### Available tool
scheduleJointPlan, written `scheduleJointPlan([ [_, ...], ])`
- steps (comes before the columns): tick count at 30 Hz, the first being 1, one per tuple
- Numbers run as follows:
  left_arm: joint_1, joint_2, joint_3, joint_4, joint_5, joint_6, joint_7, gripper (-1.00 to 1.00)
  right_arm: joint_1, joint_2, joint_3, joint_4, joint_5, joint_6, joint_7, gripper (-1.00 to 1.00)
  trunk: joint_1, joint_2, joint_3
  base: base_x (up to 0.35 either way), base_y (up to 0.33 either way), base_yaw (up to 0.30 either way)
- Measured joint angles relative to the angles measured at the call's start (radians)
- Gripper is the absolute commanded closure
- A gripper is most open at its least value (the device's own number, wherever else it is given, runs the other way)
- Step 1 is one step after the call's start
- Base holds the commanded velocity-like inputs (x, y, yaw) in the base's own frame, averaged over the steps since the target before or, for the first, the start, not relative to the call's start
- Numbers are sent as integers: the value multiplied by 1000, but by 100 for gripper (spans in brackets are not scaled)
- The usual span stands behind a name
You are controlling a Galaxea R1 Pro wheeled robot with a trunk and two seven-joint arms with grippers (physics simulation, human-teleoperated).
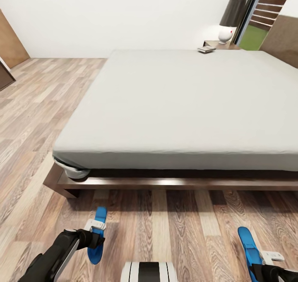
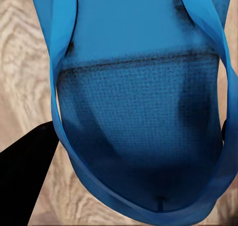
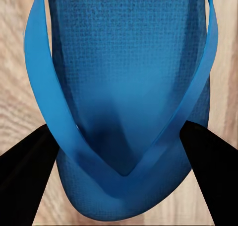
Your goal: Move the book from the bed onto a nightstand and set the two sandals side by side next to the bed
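- Left jaws (image 1: 96, 236) low over the wood-plank floor (image 1: 174, 232), set about a blue sandal (image 1: 96, 241) in the head view, closed on it.
- In the left wrist view, one dark finger (image 2: 25, 171) beside the strap of that sandal (image 2: 139, 112), floor showing at the edges.
- Right jaws (image 1: 265, 262) likewise down at the second blue sandal (image 1: 249, 249) near the lower right of the head view.
- In the right wrist view, dark fingers (image 3: 25, 176) on either side of the sandal (image 3: 124, 102), close against its strap, holding it.
- Sandals well apart from each other and held above the floor, both pointing toward the bed (image 1: 178, 108), near its foot but not touching the frame.
- Bare grey mattress across the middle of the head view, dark wood frame beneath.
- Book (image 1: 206, 49) lying flat at the far edge of the mattress, cover too small to read.
- Just beyond the book, a dark nightstand (image 1: 215, 44) carrying a lamp (image 1: 229, 21) with a white base and dark shade.
- Dark-framed window (image 1: 265, 17) at the far right corner, grass and slats behind it.
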Motion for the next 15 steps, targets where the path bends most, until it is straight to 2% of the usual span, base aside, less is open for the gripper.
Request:
scheduleJointPlan([
  [6,0,0,0,0,0,-1,1,100,0,0,0,0,0,-10,0,100,3,-1,-23,0,0,0],
  [7,-1,-1,0,1,1,-1,1,100,-1,0,-5,-5,-5,-127,2,100,3,-2,-27,0,0,0],
  [8,0,-1,-1,1,0,-1,0,100,0,0,-5,-7,-6,-210,4,100,4,-2,-31,0,0,0],
  [11,0,0,-1,1,0,-1,0,100,0,-5,-6,-8,-6,-267,4,100,5,-3,-43,0,0,0],
  [15,0,-1,-1,1,2,-2,0,100,0,-10,-14,-12,-5,-273,7,100,5,-3,-43,0,0,0],
])
